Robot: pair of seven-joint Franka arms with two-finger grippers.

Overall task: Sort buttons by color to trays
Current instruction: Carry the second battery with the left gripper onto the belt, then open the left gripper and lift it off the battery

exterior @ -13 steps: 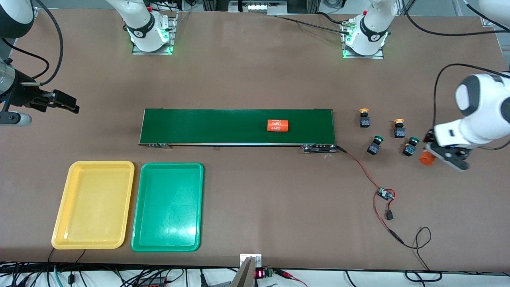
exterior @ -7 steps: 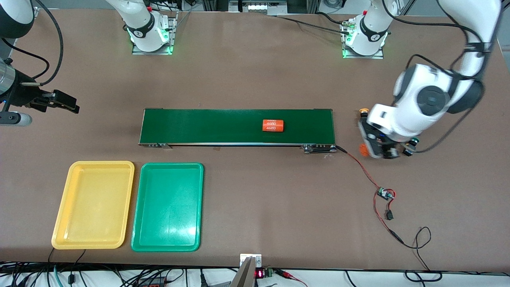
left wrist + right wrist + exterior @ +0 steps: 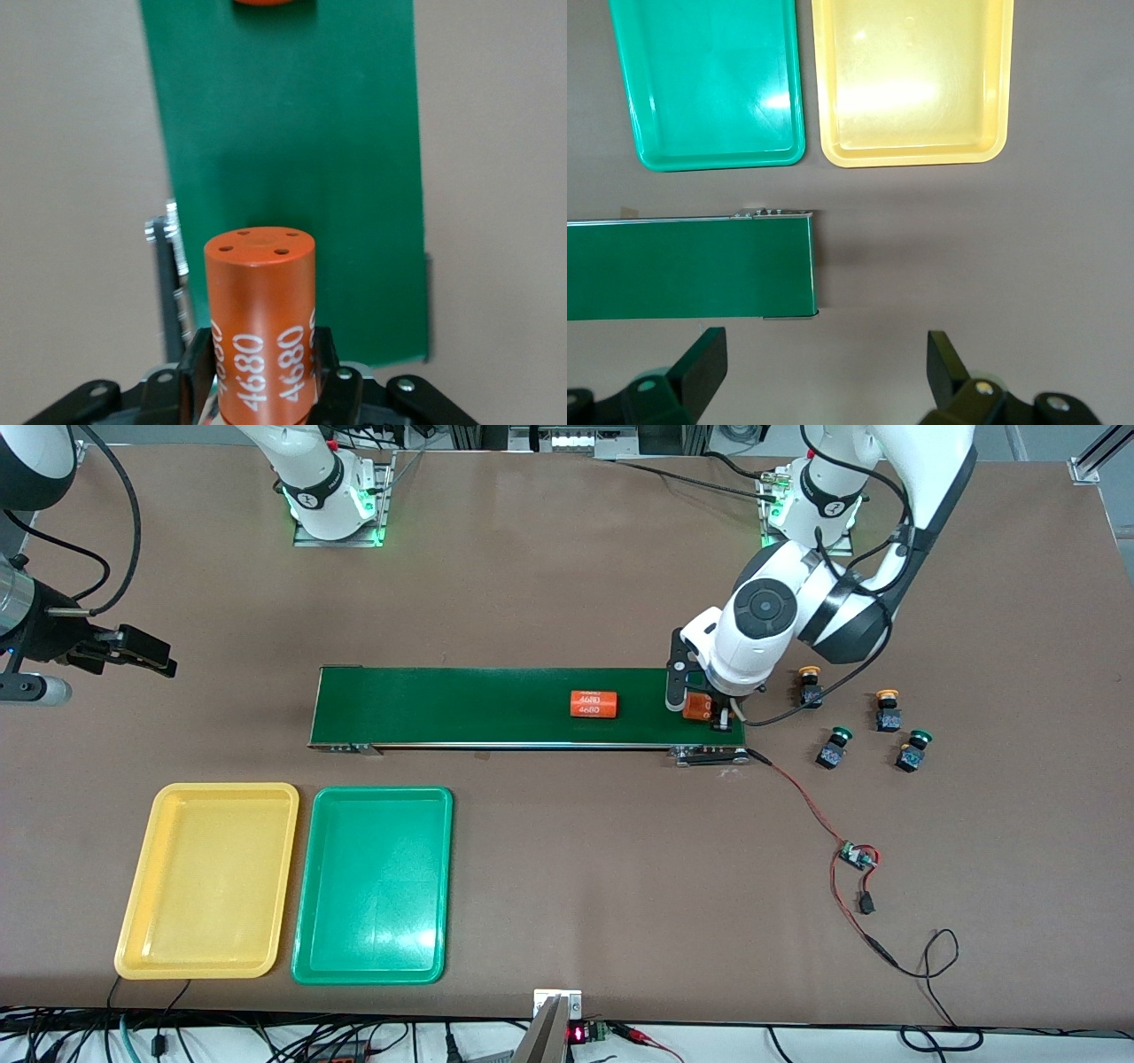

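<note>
We see the left gripper (image 3: 702, 707) right of center in the front view, over the conveyor belt (image 3: 461, 707) at the end toward the left arm, its fingers (image 3: 197, 370) clamped on an orange cylinder (image 3: 262, 328) printed 4680, which the left wrist view shows standing out of the jaws above the green belt surface. A second orange cylinder (image 3: 592, 704) lies on its side on the belt near the middle of the frame. The right gripper (image 3: 133, 653) waits at the left edge of the front view, over bare table off the belt's end toward the right arm, with its fingers (image 3: 700, 365) spread wide and nothing between them. The four buttons stand on the table in the right part of the frame, just off the belt's end: a yellow-capped button (image 3: 809, 688) and another yellow-capped button (image 3: 889, 710) higher up, a green-capped button (image 3: 832, 748) and another green-capped button (image 3: 912, 751) lower, nearer to the camera. None of them is touched by a gripper. The yellow tray (image 3: 209, 881) and the green tray (image 3: 374, 886) lie side by side at lower left, nearer to the camera than the belt, the yellow one toward the right arm's end. A small circuit board (image 3: 858, 856) with red wire lies at lower right.
</note>
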